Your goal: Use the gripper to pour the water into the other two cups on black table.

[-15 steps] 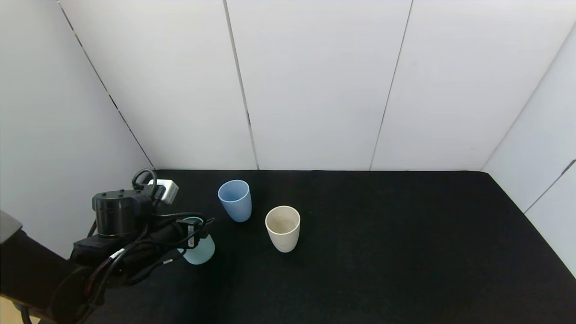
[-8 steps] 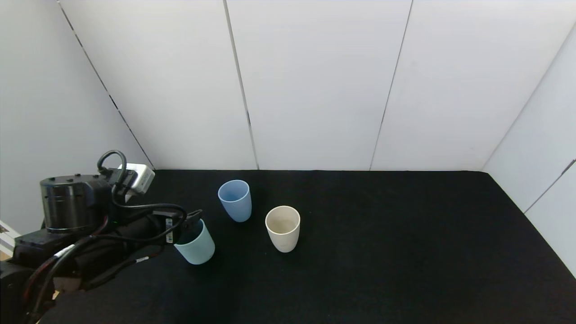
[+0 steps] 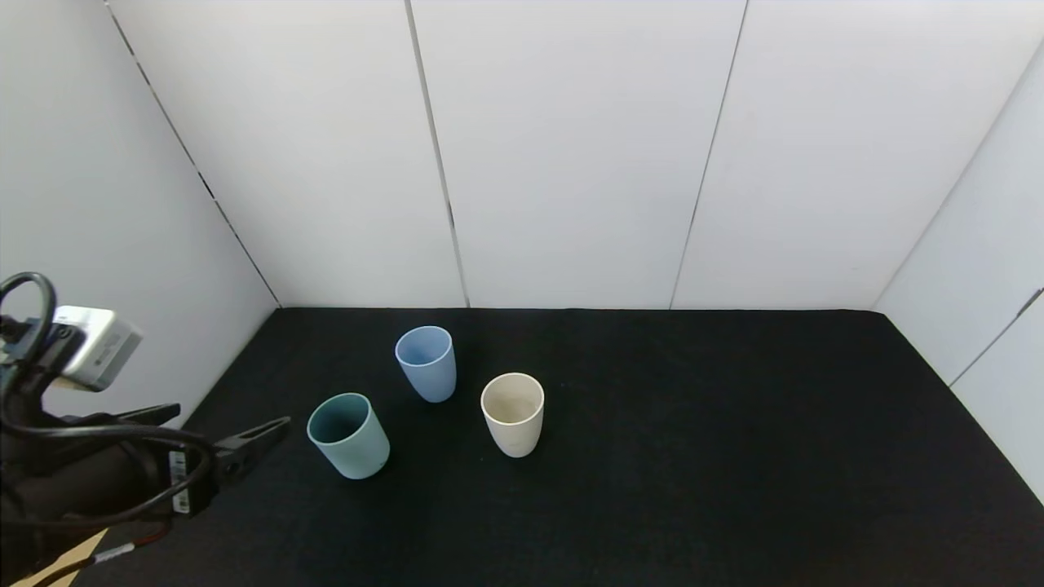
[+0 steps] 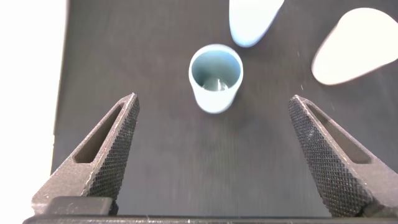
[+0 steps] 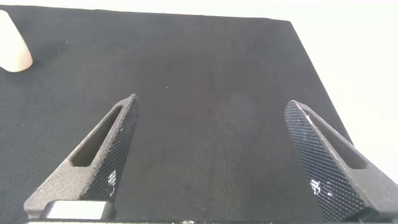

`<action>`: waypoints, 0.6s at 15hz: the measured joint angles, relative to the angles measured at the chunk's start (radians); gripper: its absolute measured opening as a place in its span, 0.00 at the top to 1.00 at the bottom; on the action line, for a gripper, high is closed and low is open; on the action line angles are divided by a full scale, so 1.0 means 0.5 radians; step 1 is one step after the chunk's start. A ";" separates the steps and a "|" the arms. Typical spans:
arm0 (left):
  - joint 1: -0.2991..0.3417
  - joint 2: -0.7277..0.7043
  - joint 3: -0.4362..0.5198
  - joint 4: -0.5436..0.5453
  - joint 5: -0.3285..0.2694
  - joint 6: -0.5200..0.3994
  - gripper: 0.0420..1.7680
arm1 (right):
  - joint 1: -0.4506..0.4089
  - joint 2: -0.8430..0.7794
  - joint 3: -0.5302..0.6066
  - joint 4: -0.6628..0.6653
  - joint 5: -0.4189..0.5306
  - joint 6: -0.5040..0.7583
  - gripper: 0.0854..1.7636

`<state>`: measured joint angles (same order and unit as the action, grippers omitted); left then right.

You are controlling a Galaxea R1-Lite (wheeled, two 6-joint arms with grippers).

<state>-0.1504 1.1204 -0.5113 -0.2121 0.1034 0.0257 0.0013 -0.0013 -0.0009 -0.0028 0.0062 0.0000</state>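
Left end effector spread wide, empty, left of upright teal cup on desk. Blue cup and beige cup further right (upright). Right end effector wide open, empty.

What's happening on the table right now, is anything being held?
Nothing is held. The left pincer is open at the left edge of the black table, off to the side of the teal cup, which stands upright and free. The light blue cup and the cream cup stand upright beyond it. The right pincer is open over bare table, away from the cups.
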 joint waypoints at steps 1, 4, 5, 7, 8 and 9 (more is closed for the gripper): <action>0.000 -0.113 0.000 0.126 0.003 0.000 0.03 | 0.000 0.000 -0.001 0.000 -0.001 0.000 0.03; -0.001 -0.443 -0.060 0.584 0.083 0.001 0.03 | 0.000 0.000 -0.001 0.000 -0.001 0.000 0.03; -0.005 -0.535 -0.094 0.686 0.144 0.002 0.03 | 0.000 0.000 -0.001 0.001 -0.002 0.000 0.03; -0.009 -0.677 -0.127 0.814 0.200 -0.002 0.03 | 0.000 0.000 -0.001 0.001 -0.002 0.000 0.03; -0.009 -0.743 -0.133 0.881 0.220 -0.003 0.03 | 0.000 0.000 -0.001 0.001 -0.001 0.000 0.03; -0.009 -0.819 -0.138 0.949 0.232 -0.003 0.03 | 0.000 0.000 -0.001 0.000 -0.002 0.000 0.03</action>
<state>-0.1547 0.7111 -0.5802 0.2626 0.2194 0.0245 0.0013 -0.0013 -0.0013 -0.0028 0.0053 0.0000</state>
